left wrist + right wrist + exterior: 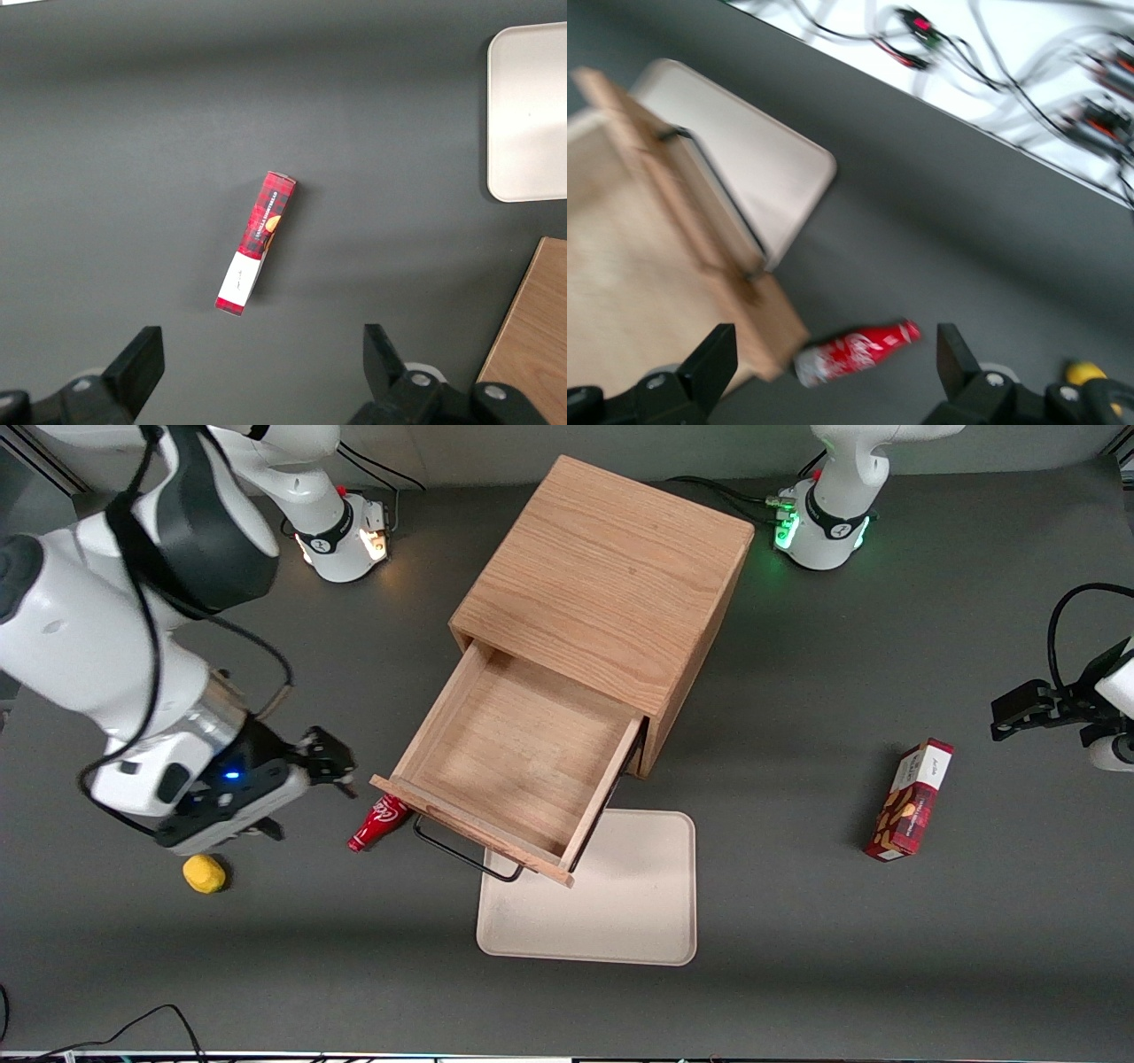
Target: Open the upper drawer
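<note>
The upper drawer (523,766) stands pulled well out of the wooden cabinet (607,576), its black wire handle (465,855) overhanging the beige tray (620,921), with a red bottle (379,822) beside its front and the pincer (332,762), fingers spread and holding nothing, above the desk (797,957) nearby.

The pulled-out upper drawer (523,757) covers the lower one completely and overhangs part of the tray (620,903). The red bottle (379,822) has its base tucked under the drawer front. The right wrist view is smeared; the gripper (837,367) shows only its spread fingertips (713,363), the rest cut off.
</note>
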Tool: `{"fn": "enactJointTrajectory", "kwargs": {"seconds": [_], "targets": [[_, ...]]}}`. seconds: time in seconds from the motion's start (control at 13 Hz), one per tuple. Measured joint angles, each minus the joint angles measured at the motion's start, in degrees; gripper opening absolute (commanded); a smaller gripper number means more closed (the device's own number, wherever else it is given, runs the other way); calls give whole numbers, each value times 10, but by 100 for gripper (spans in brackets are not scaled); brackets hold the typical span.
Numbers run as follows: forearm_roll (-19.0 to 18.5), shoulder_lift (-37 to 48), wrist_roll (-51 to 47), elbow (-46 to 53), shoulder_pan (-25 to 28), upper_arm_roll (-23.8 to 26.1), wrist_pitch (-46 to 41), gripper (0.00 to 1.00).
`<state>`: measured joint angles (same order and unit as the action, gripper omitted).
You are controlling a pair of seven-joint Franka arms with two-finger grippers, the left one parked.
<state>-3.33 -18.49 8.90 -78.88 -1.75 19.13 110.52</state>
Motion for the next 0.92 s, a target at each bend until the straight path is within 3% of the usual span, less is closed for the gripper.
{"fn": "enactJointTrajectory", "kwargs": {"seconds": [0.31,0.46,0.69,0.92], "targets": [[1,111,-4,-191,-24,-101,102,100],[24,153,-15,-255,-24,-158,114,100],[49,177,-56,-280,-25,-212,52,100],[50,181,-106,-265,-24,-219,-28,100]]}}
